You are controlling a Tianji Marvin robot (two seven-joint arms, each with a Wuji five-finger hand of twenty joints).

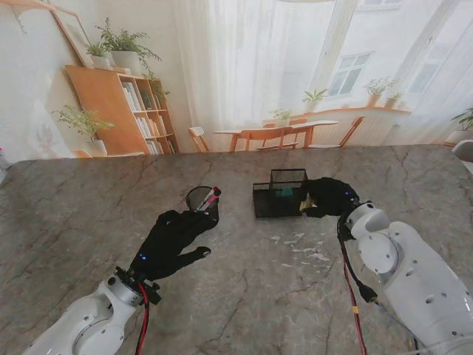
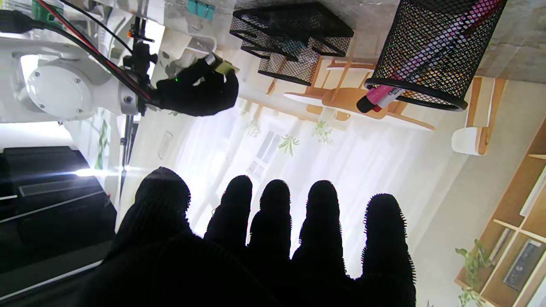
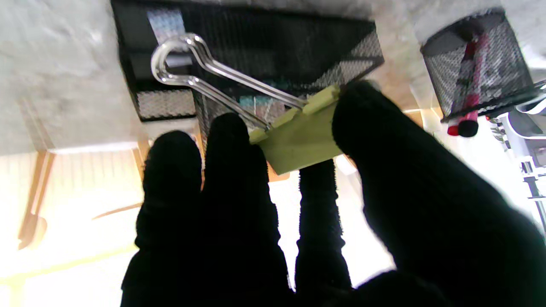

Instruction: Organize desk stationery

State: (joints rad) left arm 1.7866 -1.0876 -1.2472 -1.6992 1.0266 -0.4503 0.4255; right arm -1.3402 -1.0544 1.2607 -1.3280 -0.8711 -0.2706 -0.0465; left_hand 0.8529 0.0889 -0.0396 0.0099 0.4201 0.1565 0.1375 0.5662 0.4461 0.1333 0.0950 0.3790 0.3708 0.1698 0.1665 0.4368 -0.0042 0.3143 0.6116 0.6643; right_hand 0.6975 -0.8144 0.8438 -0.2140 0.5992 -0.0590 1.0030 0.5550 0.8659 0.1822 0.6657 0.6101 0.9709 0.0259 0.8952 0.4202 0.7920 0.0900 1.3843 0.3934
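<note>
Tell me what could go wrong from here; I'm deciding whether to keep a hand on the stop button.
1. The right hand pinches the yellow-green binder clip only by its body, at the fingertips; it could slip or twist free before reaching the black mesh organizer.
2. The clip's wire handles point toward the organizer and might snag on the mesh.
3. The open left hand sits close to the mesh pen cup and could tip it.

Marble table (image 1: 222,296), white scraps (image 1: 303,248).
</note>
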